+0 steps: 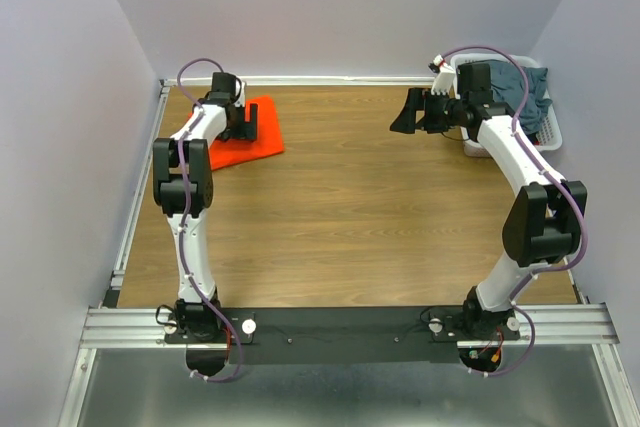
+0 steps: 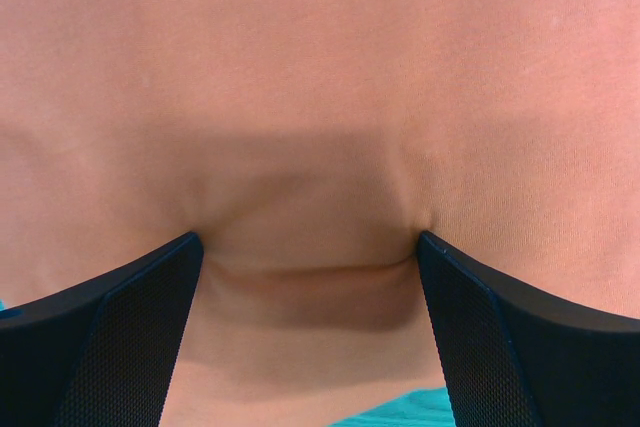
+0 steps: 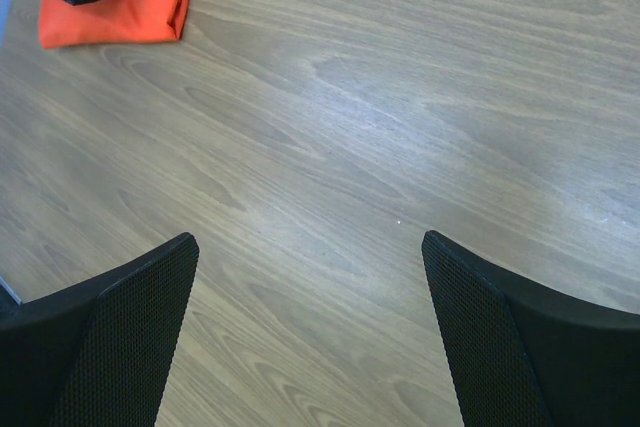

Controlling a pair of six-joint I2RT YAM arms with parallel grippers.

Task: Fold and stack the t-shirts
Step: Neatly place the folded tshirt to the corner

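Left jaws, spread wide, dimple the folded orange shirt [image 1: 265, 137] at the desk's [image 1: 350, 217] far left, so I'd lift straight off without dragging, while my spread right jaws hover near grey shirts [image 1: 533, 97] in the far-right basket [image 1: 553, 134].

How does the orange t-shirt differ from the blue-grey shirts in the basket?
The orange t-shirt lies folded flat on the table; the blue-grey shirts sit bunched in the white basket. The open left gripper presses the orange t-shirt; the right gripper touches no blue-grey shirts. Both are plain cloth.
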